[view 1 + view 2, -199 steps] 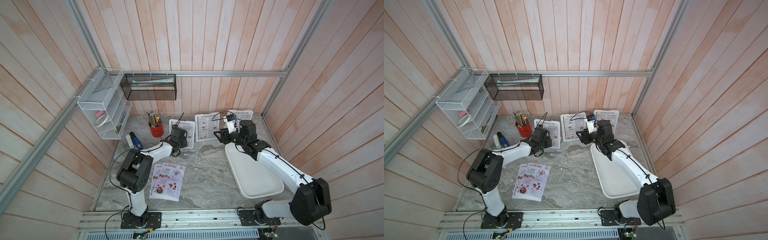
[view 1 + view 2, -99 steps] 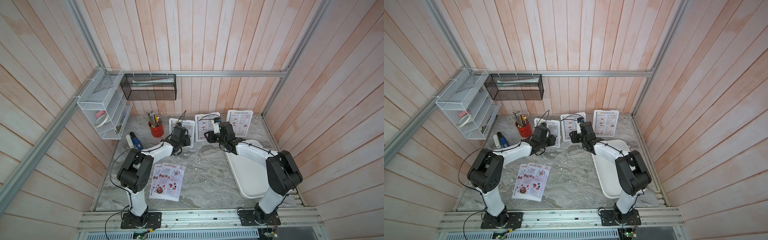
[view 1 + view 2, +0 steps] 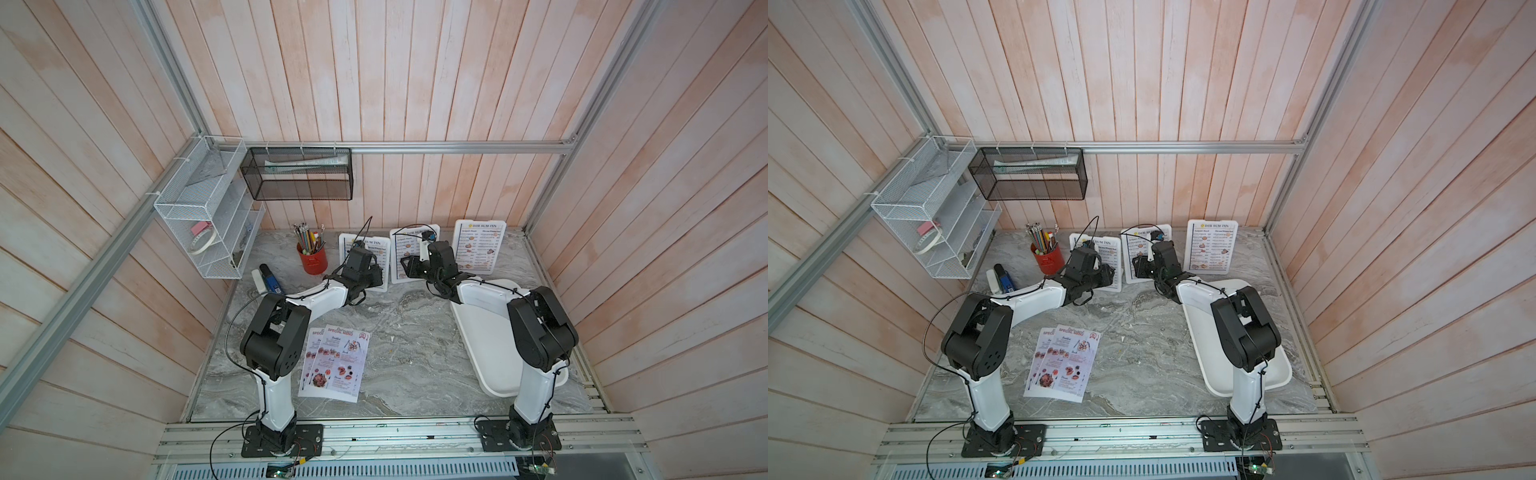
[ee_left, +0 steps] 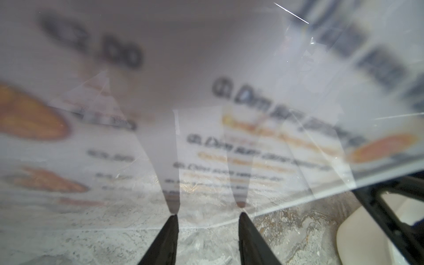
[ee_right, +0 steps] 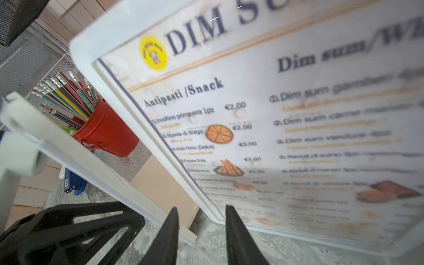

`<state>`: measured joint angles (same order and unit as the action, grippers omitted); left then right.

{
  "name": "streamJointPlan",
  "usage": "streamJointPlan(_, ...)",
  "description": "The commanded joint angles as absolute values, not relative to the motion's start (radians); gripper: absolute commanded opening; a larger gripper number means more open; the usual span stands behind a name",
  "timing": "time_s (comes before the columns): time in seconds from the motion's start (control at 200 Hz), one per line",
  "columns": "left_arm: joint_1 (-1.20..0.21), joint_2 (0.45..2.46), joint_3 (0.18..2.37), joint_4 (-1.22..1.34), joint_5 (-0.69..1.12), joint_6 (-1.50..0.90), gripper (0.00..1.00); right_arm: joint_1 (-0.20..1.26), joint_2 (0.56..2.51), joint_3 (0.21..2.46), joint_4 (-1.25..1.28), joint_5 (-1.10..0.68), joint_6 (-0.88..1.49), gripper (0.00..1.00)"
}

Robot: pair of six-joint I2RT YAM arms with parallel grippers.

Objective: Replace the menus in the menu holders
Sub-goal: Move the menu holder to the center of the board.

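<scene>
Three white menu holders stand in a row at the back in both top views, each showing a "Dim Sum Inn" menu: left (image 3: 348,245), middle (image 3: 405,249), right (image 3: 478,249). Two "Special Menu" sheets (image 3: 336,361) lie flat near the left arm's base. My left gripper (image 4: 207,215) is open, its fingertips (image 4: 173,218) against the left holder's clear front (image 4: 206,114). My right gripper (image 5: 202,210) is open at the middle holder's (image 5: 110,75) lower left corner, the frame edge just beyond its tips. In a top view it sits low in front of that holder (image 3: 1138,266).
A large white tray (image 3: 490,328) lies under the right arm. A red pencil cup (image 3: 312,259) and a blue-and-white tool (image 3: 268,278) stand left of the holders. Wire shelves (image 3: 208,224) and a black mesh basket (image 3: 297,174) hang on the walls.
My right arm has swung left from beside the right holder to the middle holder's lower left corner, and its jaws have narrowed. The left arm has barely moved.
</scene>
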<state>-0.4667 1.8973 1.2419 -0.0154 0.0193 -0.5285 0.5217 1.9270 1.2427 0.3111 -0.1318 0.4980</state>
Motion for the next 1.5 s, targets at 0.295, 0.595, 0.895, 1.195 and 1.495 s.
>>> streamJointPlan(0.295,-0.455,1.923,1.262,0.087,0.110,-0.531,0.46,0.536,2.039,1.333,0.385,-0.101,0.569,0.34)
streamJointPlan(0.595,-0.455,1.923,1.265,0.081,0.091,-0.528,0.46,0.533,2.073,1.356,0.414,-0.112,0.588,0.34)
streamJointPlan(0.895,-0.446,1.959,1.293,0.100,0.079,-0.528,0.45,0.518,1.884,1.260,0.365,-0.126,0.498,0.40)
streamJointPlan(1.195,-0.448,1.882,1.259,0.070,0.107,-0.532,0.45,0.411,1.671,1.158,0.238,-0.195,0.454,0.42)
streamJointPlan(1.495,-0.456,1.605,1.089,-0.117,0.005,-0.506,0.61,0.239,1.456,0.975,0.075,-0.213,0.358,0.69)
